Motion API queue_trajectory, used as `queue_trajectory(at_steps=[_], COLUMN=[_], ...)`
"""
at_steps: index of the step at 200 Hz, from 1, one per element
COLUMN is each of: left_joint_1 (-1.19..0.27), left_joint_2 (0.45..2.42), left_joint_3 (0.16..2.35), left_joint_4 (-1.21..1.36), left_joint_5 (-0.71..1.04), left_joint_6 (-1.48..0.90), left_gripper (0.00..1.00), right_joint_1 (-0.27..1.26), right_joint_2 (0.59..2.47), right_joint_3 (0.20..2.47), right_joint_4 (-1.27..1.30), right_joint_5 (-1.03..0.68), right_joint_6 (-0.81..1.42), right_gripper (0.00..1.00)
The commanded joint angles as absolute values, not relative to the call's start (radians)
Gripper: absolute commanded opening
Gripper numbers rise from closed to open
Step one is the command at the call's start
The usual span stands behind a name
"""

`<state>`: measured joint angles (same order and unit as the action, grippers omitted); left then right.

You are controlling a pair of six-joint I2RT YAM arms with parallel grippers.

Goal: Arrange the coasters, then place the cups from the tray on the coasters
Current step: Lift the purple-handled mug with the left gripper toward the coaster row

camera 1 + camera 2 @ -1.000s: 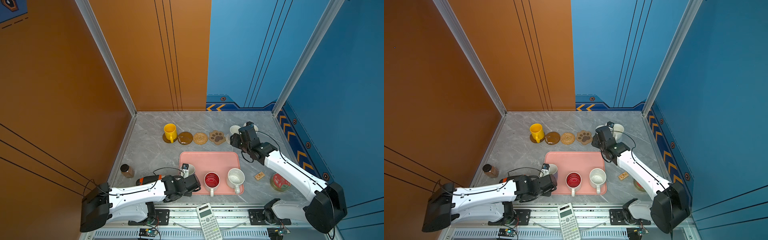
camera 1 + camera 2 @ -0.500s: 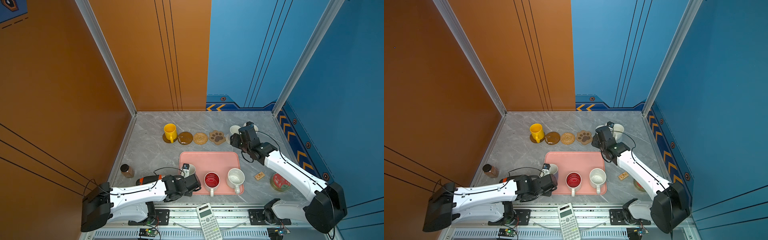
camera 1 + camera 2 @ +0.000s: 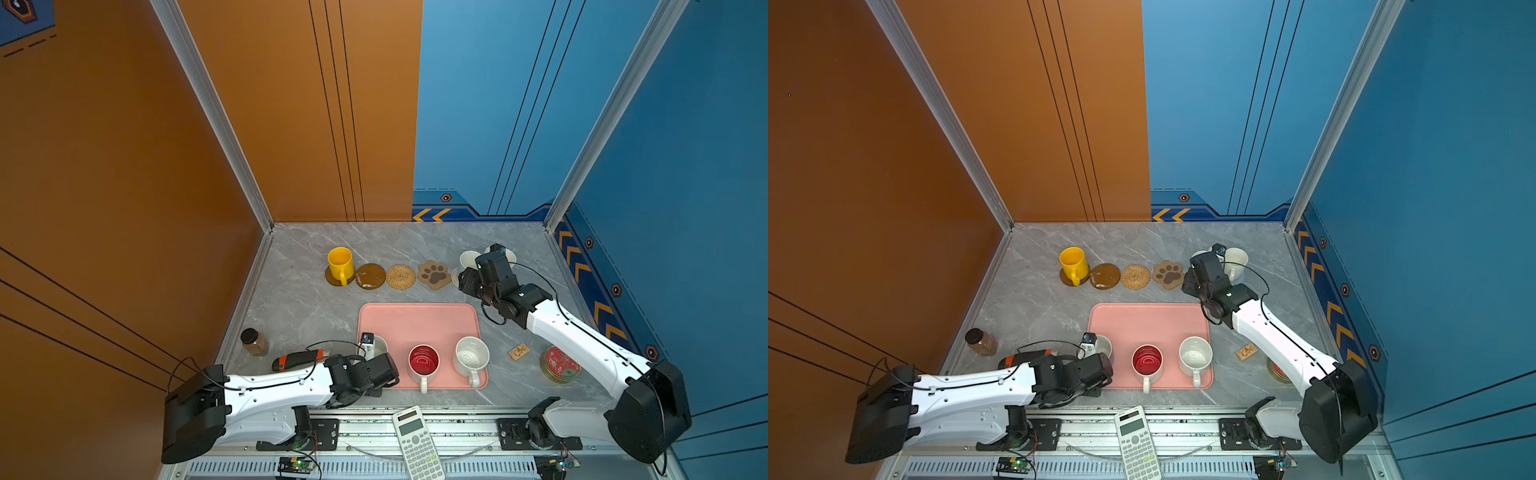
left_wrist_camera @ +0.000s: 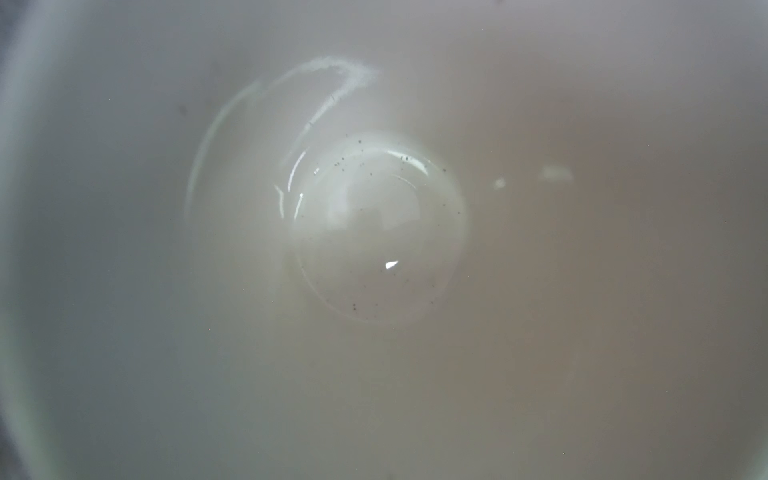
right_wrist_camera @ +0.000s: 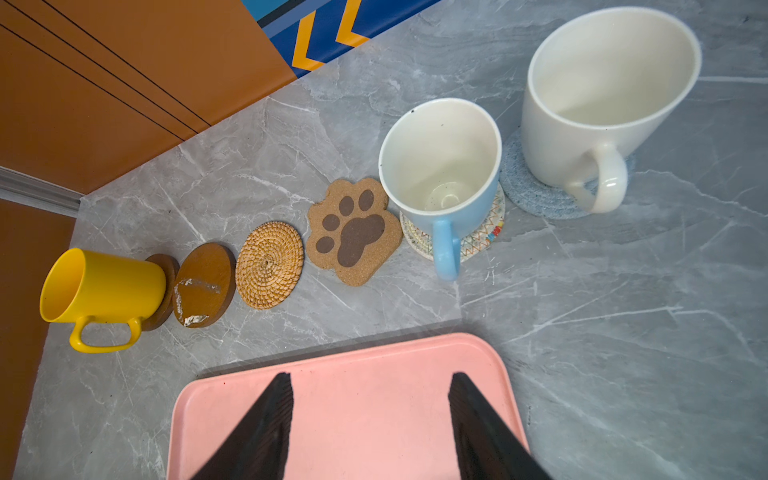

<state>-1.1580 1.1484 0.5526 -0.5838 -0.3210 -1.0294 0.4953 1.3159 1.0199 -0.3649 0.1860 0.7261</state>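
Yellow cup (image 5: 104,286), light-blue cup (image 5: 442,183) and plain white cup (image 5: 602,104) each stand on coasters. A dark brown disc (image 5: 203,286), a tan woven disc (image 5: 269,270) and a paw coaster (image 5: 353,232) lie bare between them. My right gripper (image 5: 370,376) hangs open and empty over the pink tray's (image 3: 415,320) far right corner. On the tray stand a red-inside cup (image 3: 423,360), a speckled white cup (image 3: 471,355) and a pale cup (image 3: 377,345). My left gripper (image 3: 374,365) is at the pale cup. Its fingers are hidden, and the left wrist view shows only the cup's inside (image 4: 374,228).
A brown jar (image 3: 253,341) and a black-and-orange tool (image 3: 297,360) lie left of the tray. A small wooden block (image 3: 518,351) and a red-lidded tin (image 3: 559,365) lie to its right. A calculator (image 3: 415,440) rests on the front rail. Walls close in the left, back and right.
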Motion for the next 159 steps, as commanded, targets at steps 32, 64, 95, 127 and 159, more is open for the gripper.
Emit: queue_trajectory(at_steps=[32, 64, 95, 127, 159], left_joint_1=[-1.17, -1.17, -1.17, -1.169, -1.165], left_joint_2=[1.13, 1.083, 1.05, 1.054, 1.088], left_joint_3=[0.546, 0.536, 0.527, 0.528, 0.534], left_joint_4=[-0.578, -0.58, -0.595, -0.595, -0.595], left_joint_5=[-0.322, -0.34, -0.351, -0.359, -0.354], left_joint_6=[-1.044, -1.042, -1.047, -1.037, -1.029], left_gripper=[0.34, 0.45, 0.46, 0.43, 0.36], right_joint_1=[0.502, 0.502, 0.502, 0.502, 0.503], right_joint_2=[1.322, 1.321, 1.323, 1.329, 1.331], right_joint_3=[1.049, 1.049, 1.049, 1.053, 1.053], right_joint_4=[-0.358, -0.358, -0.358, -0.358, -0.358], right_joint_5=[0.181, 0.183, 0.183, 0.179, 0.178], right_joint_6=[0.725, 0.724, 0.723, 0.724, 0.724], right_gripper=[0.59, 0.59, 0.59, 0.59, 0.59])
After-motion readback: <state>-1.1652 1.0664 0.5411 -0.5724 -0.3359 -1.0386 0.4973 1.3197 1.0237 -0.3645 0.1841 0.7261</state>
